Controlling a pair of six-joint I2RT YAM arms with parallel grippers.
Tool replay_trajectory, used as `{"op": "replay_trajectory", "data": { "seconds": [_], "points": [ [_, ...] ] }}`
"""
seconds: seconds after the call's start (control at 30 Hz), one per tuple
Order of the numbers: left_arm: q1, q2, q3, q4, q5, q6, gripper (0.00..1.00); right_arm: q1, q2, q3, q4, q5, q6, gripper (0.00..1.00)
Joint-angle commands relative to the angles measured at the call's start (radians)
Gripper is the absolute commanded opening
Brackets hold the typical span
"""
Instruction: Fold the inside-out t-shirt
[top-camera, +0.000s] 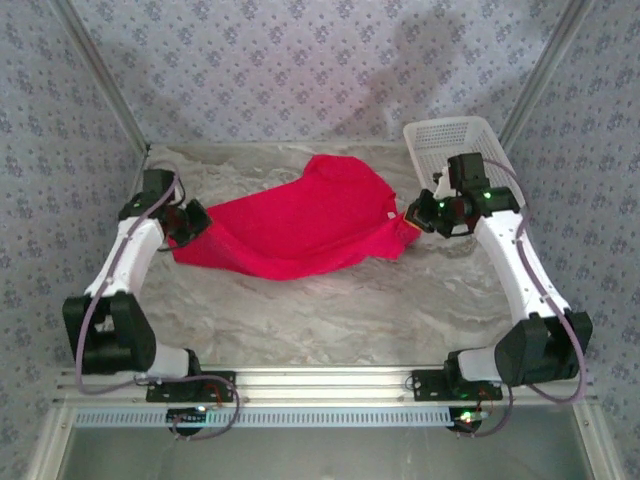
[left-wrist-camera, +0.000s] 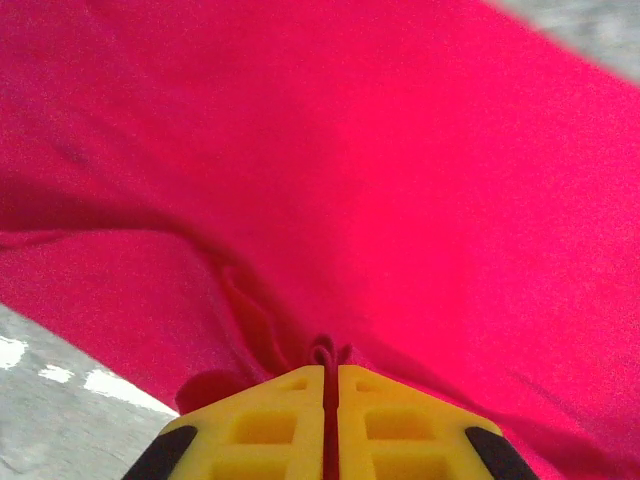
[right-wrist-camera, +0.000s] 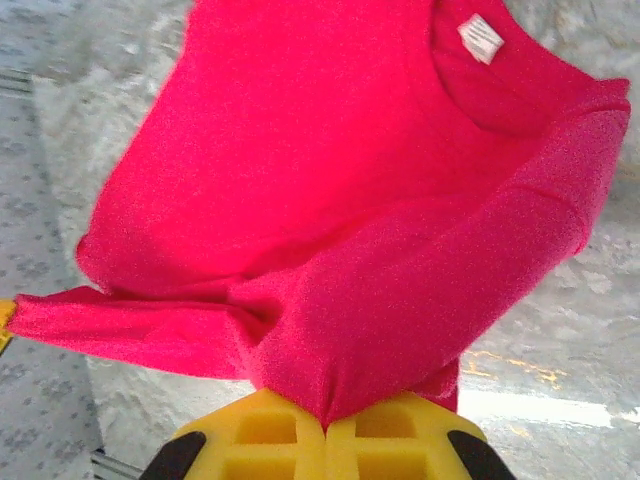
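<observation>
Gripping red t-shirt (top-camera: 300, 225), left end effector (top-camera: 193, 222), right end effector (top-camera: 411, 215)

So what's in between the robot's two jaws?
The red t-shirt, stretched from the left jaws to the right jaws, both shut on its cloth. The top view shows it, above the table.

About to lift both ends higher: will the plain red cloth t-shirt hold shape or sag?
Likely floppy: the red cloth t-shirt droops and creases between the left pincer and right pincer. Probably light: two small pinches hold it stretched.
</observation>
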Motion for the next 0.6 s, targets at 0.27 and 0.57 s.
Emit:
{"op": "replay_trajectory", "data": {
  "seconds": [0.27,0.57],
  "points": [
    [0.016,0.289,0.229,0.001,-0.108,0.046,0.25,-0.011,0.093,-0.015,0.036,0.169,-0.037,0.0],
    [0.022,0.203,0.17,-0.058,-0.094,0.066,0.55,0.014,0.145,0.032,0.055,0.153,-0.039,0.0]
  ]
}}
